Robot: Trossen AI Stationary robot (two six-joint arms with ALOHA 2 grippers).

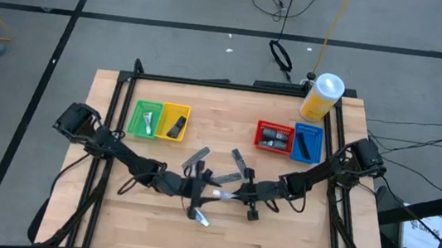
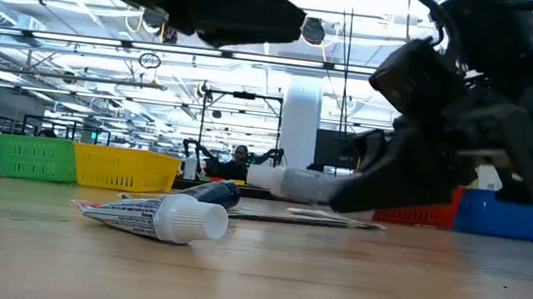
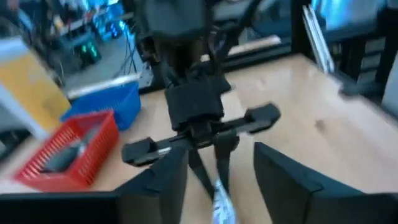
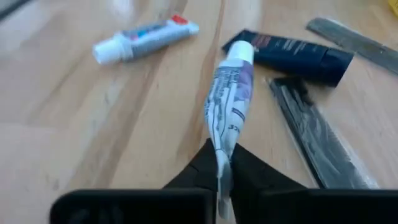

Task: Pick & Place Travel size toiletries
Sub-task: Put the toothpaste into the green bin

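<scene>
A silver tube (image 4: 229, 99) with a white cap and fine dark print is pinched by its flat crimped tail between the shut fingers of the right gripper (image 4: 221, 177), cap pointing away, above the table (image 4: 74, 118) near its centre. The print is too small to be read. Just beyond it lie a black tube (image 4: 298, 55) with unreadable lettering, a dark sachet (image 4: 320, 140), and, apart, a white tube (image 4: 144, 38) with red and blue marks. In the high view the left gripper (image 1: 196, 190) is seen facing the right gripper (image 1: 240, 195) at mid-table; its fingers (image 3: 283, 180) are spread wide, with nothing between them.
</scene>
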